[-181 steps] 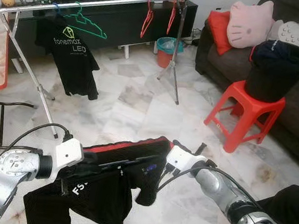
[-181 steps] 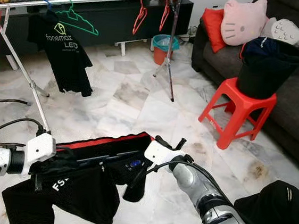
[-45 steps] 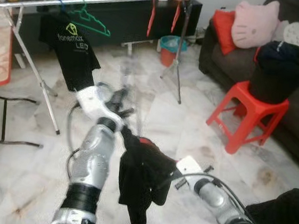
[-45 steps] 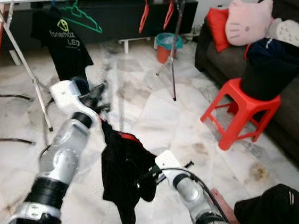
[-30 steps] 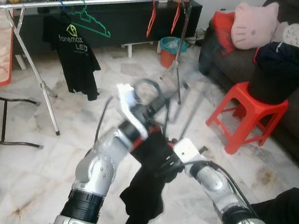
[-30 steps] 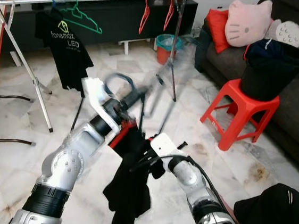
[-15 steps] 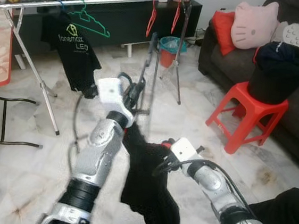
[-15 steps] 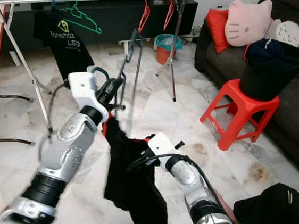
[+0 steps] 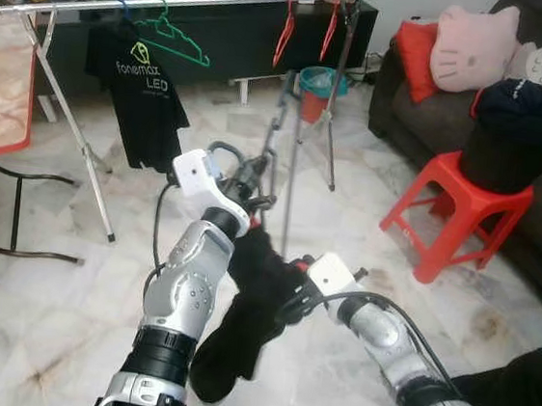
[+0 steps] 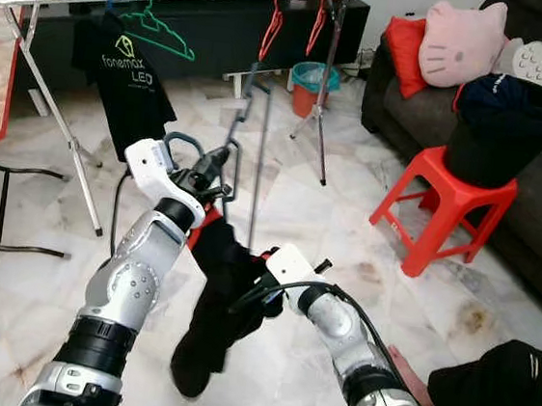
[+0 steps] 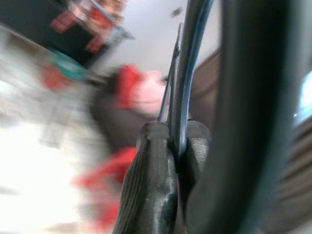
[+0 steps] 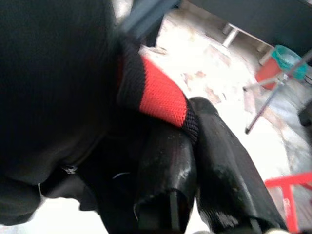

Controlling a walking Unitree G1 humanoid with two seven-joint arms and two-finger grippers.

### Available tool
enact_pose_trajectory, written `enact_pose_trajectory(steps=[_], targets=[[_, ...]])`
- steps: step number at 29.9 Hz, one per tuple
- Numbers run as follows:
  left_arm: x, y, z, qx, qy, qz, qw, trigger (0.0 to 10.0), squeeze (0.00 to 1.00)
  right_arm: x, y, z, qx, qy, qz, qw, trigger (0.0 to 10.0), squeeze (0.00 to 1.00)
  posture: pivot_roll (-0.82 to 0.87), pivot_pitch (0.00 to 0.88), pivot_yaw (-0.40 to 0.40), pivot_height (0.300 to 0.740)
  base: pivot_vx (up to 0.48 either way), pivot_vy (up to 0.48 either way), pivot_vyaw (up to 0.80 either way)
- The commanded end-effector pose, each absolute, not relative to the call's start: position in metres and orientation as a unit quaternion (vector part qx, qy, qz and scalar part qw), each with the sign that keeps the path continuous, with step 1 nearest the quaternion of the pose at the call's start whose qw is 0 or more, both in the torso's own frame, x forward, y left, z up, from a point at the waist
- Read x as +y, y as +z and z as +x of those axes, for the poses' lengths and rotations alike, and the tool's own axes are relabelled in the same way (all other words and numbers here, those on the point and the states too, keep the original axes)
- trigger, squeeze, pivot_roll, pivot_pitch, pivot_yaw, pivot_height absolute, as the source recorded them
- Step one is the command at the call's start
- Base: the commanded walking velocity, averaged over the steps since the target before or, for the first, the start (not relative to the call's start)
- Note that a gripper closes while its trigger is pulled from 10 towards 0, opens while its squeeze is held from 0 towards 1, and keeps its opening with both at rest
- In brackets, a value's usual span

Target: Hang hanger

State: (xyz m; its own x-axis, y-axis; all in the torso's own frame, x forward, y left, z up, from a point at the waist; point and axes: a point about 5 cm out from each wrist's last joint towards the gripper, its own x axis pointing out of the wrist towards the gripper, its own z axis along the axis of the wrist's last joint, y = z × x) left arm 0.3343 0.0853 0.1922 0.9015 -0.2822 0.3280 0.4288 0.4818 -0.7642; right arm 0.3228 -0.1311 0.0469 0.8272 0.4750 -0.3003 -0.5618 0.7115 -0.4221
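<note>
From the left eye view, I see my left gripper (image 9: 252,184) at frame centre, pinching the dark hanger (image 9: 282,117), which tilts up toward the rail (image 9: 176,1) across the top. A black garment with red trim (image 9: 245,307) droops from it in the lower centre. My right gripper (image 9: 294,281) pinches that garment's collar. At the right edge, a black bucket (image 9: 505,140) on the red stool (image 9: 450,207) holds dark clothes. A teal bin (image 9: 316,84) stands at top centre; I can't tell its contents.

In the left wrist view, my fingers (image 11: 151,185) are pressed together on the hanger's thin bar (image 11: 187,73).

In the right wrist view, my fingers (image 12: 168,170) clamp the black cloth by its red band (image 12: 158,95).
</note>
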Motion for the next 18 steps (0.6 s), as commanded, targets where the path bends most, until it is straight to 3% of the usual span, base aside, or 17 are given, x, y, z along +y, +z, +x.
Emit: enact_pose_trajectory(steps=[1,3,4,5,6,7,8,11,12,13,14,16,17,18], targets=[[0.076,0.211,0.327,-0.117,-0.241,-0.53,0.805,10.0,0.0,-0.133,0.046,0.322,0.089,0.278,-0.25,0.923,10.0,0.0,-0.06,0.017,-0.022,0.74,0.0,0.0,0.0],[0.073,0.207,0.331,-0.117,-0.217,-0.442,0.862,10.0,0.0,-0.134,0.045,0.321,0.092,0.278,-0.25,0.923,10.0,0.0,-0.05,0.017,-0.023,0.74,0.0,0.0,0.0],[0.071,0.203,0.333,-0.121,-0.194,-0.336,0.914,10.0,0.0,-0.135,0.043,0.321,0.095,0.277,-0.251,0.923,10.0,0.0,-0.05,0.017,-0.023,0.74,0.0,0.0,0.0],[0.074,0.2,0.34,-0.132,-0.12,-0.143,0.974,10.0,0.0,-0.135,0.041,0.32,0.1,0.277,-0.252,0.922,10.0,0.0,-0.05,0.019,-0.023,0.74,0.0,0.0,0.0],[0.072,0.202,0.339,-0.158,-0.125,-0.055,0.978,10.0,0.0,-0.135,0.041,0.32,0.101,0.276,-0.252,0.922,10.0,0.0,-0.05,0.019,-0.023,0.74,0.0,0.0,0.0],[0.072,0.202,0.339,-0.158,-0.125,-0.055,0.978,10.0,0.0,-0.135,0.041,0.32,0.101,0.276,-0.252,0.922,10.0,0.0,-0.05,0.019,-0.023,0.74,0.0,0.0,0.0],[0.065,0.206,0.334,-0.21,-0.149,0.106,0.96,10.0,0.0,-0.135,0.04,0.32,0.103,0.277,-0.252,0.922,10.0,0.0,-0.05,0.016,-0.023,0.74,0.0,0.0,0.0],[0.063,0.204,0.333,-0.223,-0.147,0.192,0.944,10.0,0.0,-0.135,0.04,0.319,0.104,0.276,-0.252,0.922,10.0,0.0,-0.05,0.016,-0.023,0.74,0.0,0.0,0.0],[0.062,0.205,0.332,-0.233,-0.148,0.237,0.932,10.0,0.0,-0.135,0.039,0.319,0.106,0.276,-0.252,0.921,10.0,0.0,-0.05,0.015,-0.022,0.74,0.0,0.0,0.0],[0.06,0.206,0.329,-0.259,-0.154,0.316,0.9,10.0,0.0,-0.136,0.038,0.318,0.108,0.275,-0.253,0.921,10.0,0.0,-0.05,0.015,-0.022,0.74,0.0,0.0,0.0],[0.061,0.204,0.33,-0.243,-0.163,0.286,0.912,10.0,0.0,-0.136,0.037,0.318,0.11,0.275,-0.253,0.921,10.0,0.0,-0.05,0.015,-0.022,0.74,0.0,0.0,0.0],[0.065,0.198,0.333,-0.18,-0.171,0.134,0.959,10.0,0.0,-0.137,0.036,0.317,0.114,0.274,-0.254,0.921,10.0,0.0,-0.05,0.014,-0.021,0.74,0.0,0.0,0.0],[0.067,0.196,0.336,-0.139,-0.171,-0.011,0.975,10.0,0.0,-0.138,0.035,0.317,0.116,0.273,-0.254,0.92,10.0,0.0,-0.05,0.013,-0.021,0.74,0.0,0.0,0.0],[0.069,0.194,0.338,-0.106,-0.167,-0.137,0.971,10.0,0.0,-0.138,0.035,0.317,0.117,0.273,-0.255,0.92,10.0,0.0,-0.05,0.013,-0.021,0.74,0.0,0.0,0.0]])
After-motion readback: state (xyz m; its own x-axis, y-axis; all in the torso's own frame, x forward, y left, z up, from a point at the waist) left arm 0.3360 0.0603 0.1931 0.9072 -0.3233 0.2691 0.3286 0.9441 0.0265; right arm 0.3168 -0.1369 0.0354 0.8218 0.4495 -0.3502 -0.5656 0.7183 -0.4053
